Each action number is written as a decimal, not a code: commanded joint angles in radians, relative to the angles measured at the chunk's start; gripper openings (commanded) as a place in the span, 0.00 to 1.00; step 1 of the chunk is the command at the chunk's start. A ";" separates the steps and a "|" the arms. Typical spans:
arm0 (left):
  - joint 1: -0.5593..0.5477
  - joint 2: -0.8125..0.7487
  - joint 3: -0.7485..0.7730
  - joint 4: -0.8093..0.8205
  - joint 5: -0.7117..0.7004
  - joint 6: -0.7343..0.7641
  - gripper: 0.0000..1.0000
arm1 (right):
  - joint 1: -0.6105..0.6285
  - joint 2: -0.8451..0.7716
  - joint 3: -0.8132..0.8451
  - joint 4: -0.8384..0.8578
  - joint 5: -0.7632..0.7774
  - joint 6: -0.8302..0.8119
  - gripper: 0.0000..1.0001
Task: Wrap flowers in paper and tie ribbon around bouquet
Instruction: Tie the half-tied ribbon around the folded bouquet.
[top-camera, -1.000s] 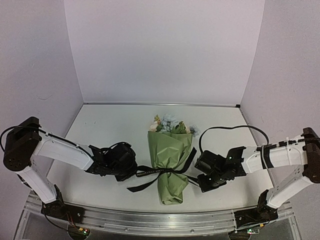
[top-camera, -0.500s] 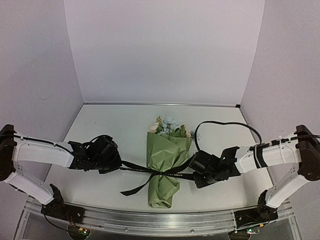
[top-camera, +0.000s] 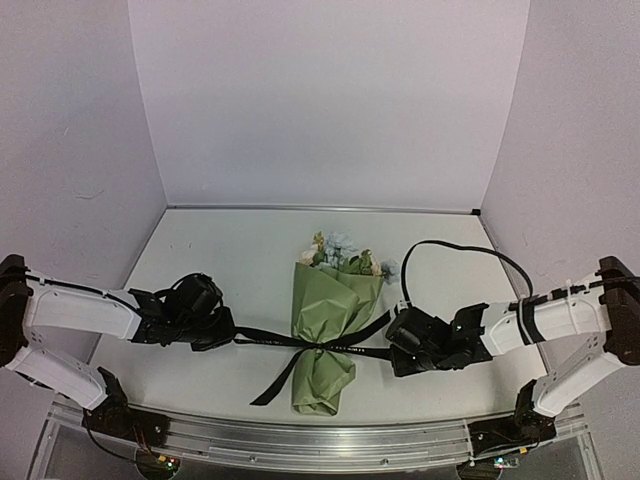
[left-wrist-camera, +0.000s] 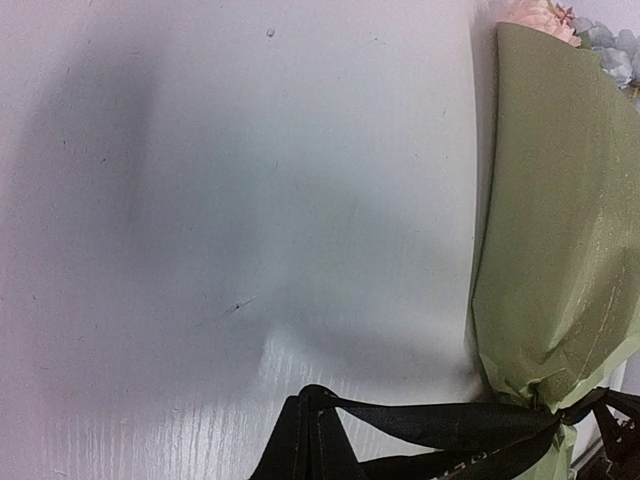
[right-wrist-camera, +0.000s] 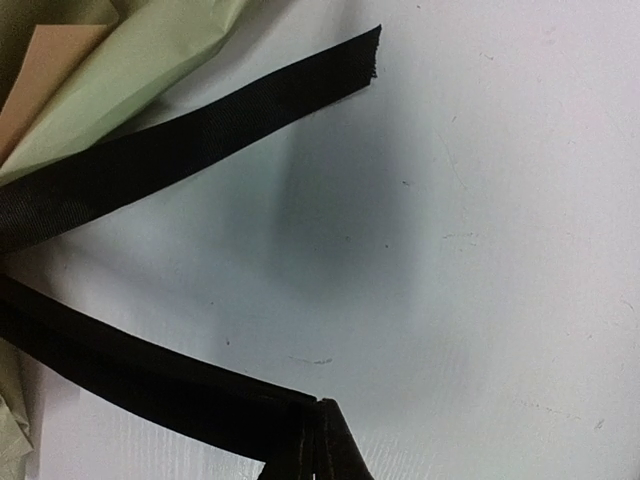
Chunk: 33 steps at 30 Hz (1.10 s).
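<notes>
The bouquet (top-camera: 325, 330) lies mid-table between the arms, the ribbon (top-camera: 270, 339) cinched round its narrow waist, and the left gripper (top-camera: 231, 336) and right gripper (top-camera: 392, 351) each pinch one ribbon loop (limp, slick-looking satin; thin, crushable paper), so gripping near the knot seems safest.

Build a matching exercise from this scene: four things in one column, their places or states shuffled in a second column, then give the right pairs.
Column one:
1. left gripper
2. right gripper
3. ribbon
4. flowers

Column two:
A. poking out of the wide far end of the bouquet
B. shut on the ribbon, right of the bouquet
C. knotted round the bouquet's narrow part
D. shut on the ribbon, left of the bouquet

Pairs: 1-D, 2-B, 3-C, 4-A.
</notes>
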 joint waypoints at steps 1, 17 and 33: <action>0.067 0.009 -0.044 -0.086 -0.100 0.018 0.00 | -0.039 -0.028 -0.088 -0.230 0.107 0.040 0.00; 0.075 0.010 -0.073 -0.046 -0.027 0.050 0.00 | -0.110 -0.034 -0.107 -0.248 -0.038 0.015 0.00; -0.009 0.038 0.009 -0.099 -0.048 0.152 0.00 | -0.106 -0.046 -0.033 -0.324 -0.060 -0.002 0.00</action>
